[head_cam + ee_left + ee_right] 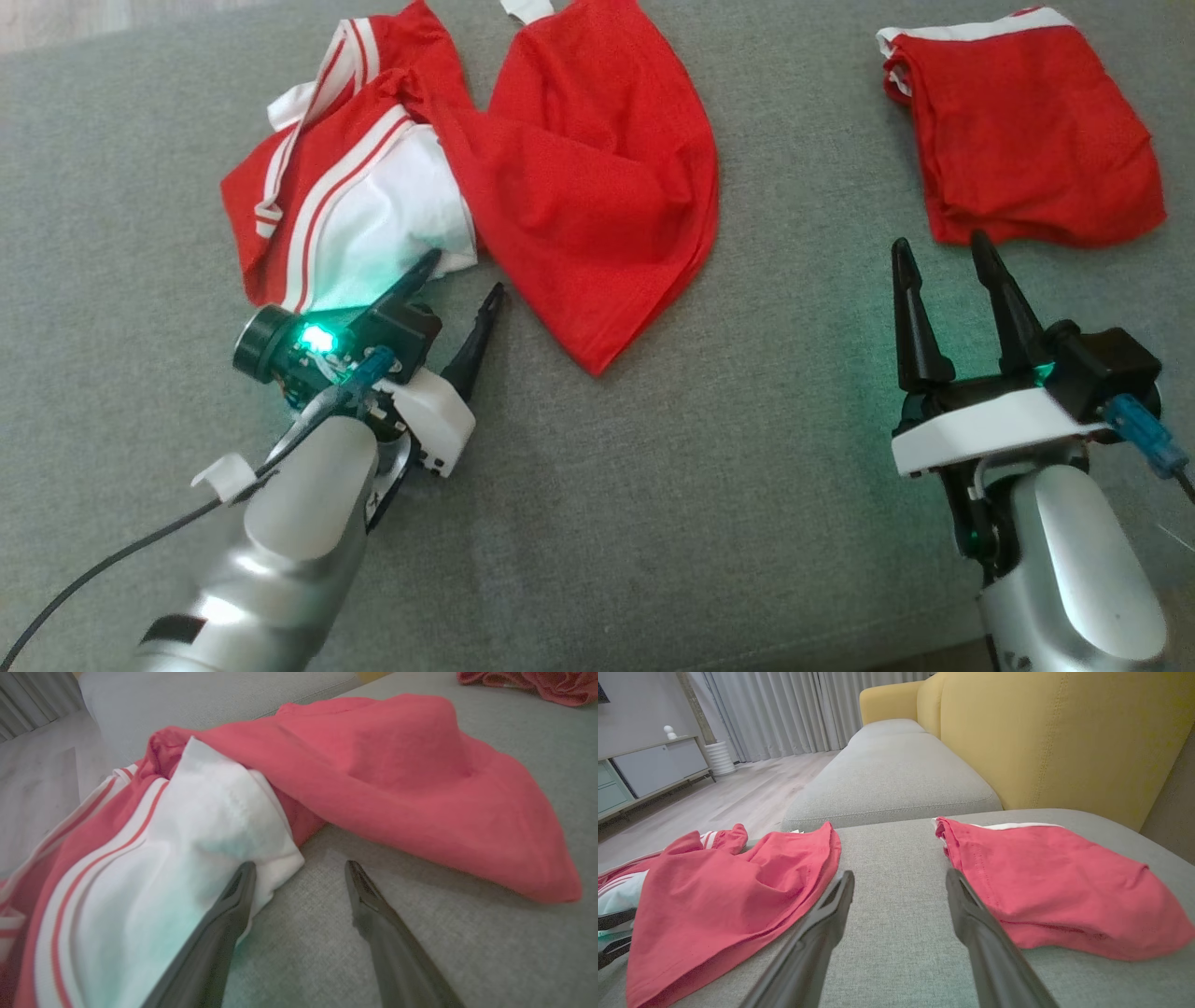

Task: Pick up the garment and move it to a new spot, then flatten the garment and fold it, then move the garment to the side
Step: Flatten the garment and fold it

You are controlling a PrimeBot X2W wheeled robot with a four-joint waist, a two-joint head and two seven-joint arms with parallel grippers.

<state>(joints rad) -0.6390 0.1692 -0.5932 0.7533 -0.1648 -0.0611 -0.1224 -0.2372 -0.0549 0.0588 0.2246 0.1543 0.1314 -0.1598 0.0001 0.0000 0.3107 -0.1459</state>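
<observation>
Grey sofa seat [653, 523] carries all items in the head view; the garment [579, 187], red with white stripes and a white panel [392, 224], lies crumpled and unfolded at upper left; a second garment [1027, 140], red with a white band, lies folded at upper right, well apart from the first. Left pincer [464, 272] sits at the near edge of the garment, fingers spread, holding nothing; right pincer [940, 243] sits just below the second garment, fingers spread, holding nothing.

Left wrist view: left pincer [300, 865] is spread; one finger overlaps the corner of the white panel [210, 821], the other stands over bare sofa seat [327, 952]; contact with the cloth cannot be confirmed; the red part of the garment [373, 779] lies heaped just beyond the fingertips.

Right wrist view: right pincer [900, 873] is spread over bare sofa seat [896, 933], between the garment [728, 891] on one side and the second garment [1055, 872] on the other; neither is gripped; a yellow backrest [1064, 732], pale curtains [784, 709] and a wooden floor [738, 793] lie beyond.
</observation>
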